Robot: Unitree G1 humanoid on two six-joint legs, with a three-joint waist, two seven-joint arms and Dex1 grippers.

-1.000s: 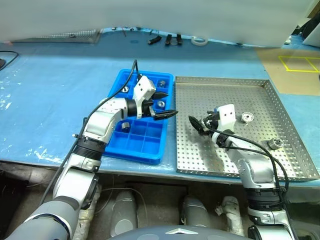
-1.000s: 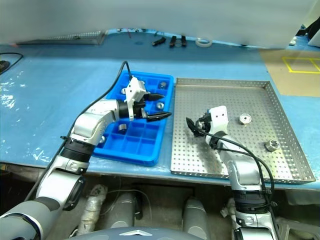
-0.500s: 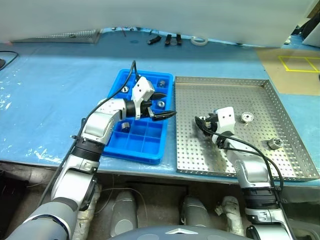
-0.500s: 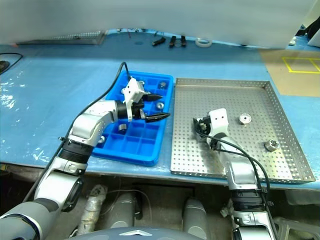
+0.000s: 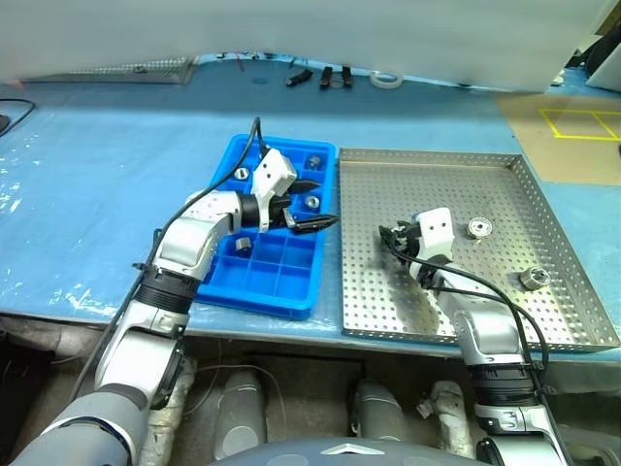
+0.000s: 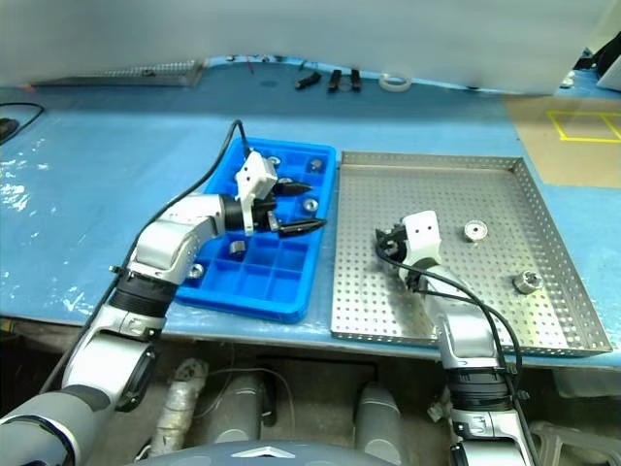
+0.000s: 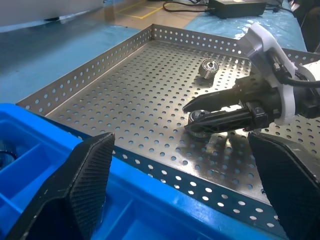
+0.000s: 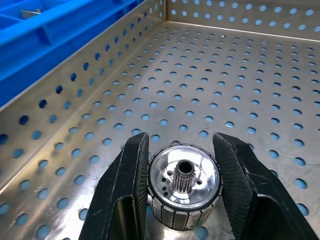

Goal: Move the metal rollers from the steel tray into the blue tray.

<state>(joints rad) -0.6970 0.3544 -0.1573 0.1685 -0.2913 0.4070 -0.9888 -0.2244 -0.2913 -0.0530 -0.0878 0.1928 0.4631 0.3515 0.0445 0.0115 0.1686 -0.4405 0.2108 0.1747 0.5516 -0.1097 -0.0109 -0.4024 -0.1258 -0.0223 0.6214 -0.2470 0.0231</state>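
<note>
R tool (image 8: 182, 187) now clamped on roller (image 8: 184, 186), was apart | L tool (image 5: 309, 202) apart over blue tray (image 5: 281, 277)

the gripped roller (image 8: 184, 184) is wholly inside the frame, its underside hidden.

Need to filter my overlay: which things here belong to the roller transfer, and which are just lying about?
Job: steel tray; blue tray; gripped roller in right gripper; two loose rollers; left gripper.
Lying about: black clips; white tape ring; mesh rack.
</note>
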